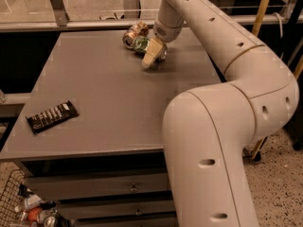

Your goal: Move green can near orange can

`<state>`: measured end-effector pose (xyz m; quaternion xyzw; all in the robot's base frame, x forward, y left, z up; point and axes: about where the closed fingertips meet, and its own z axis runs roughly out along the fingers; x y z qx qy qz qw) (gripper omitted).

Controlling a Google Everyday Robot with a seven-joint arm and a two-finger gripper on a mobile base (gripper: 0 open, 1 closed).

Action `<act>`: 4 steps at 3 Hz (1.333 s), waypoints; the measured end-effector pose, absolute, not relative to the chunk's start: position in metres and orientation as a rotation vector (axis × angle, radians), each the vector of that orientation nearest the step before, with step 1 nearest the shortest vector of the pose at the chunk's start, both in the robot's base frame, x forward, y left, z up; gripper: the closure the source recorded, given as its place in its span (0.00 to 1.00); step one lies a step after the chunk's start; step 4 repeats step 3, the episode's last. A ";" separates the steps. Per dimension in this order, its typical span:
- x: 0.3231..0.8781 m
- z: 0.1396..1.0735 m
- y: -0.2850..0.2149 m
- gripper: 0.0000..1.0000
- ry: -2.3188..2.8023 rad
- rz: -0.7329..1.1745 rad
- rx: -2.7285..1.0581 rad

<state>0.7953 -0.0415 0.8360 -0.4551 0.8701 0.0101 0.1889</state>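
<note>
Gray table (104, 103) carries the orange can (133, 32) near its far edge. The green can (140, 44) lies just beside the orange can, with the gripper (154, 51) on it, jaws wide open.

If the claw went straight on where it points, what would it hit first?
Likely the table top: the claw, by the green can at the far side, points down-left at it.

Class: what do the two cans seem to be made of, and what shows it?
Green can, beside the gripper: probably thin metal, glossy printed label, shiny glints. Orange can: likely the same, silvery end showing.
</note>
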 end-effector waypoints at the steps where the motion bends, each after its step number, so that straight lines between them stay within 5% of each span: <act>1: 0.784 0.846 -0.073 0.00 2.440 0.074 -1.216; 4: 0.764 0.856 -0.119 0.00 2.444 0.116 -1.141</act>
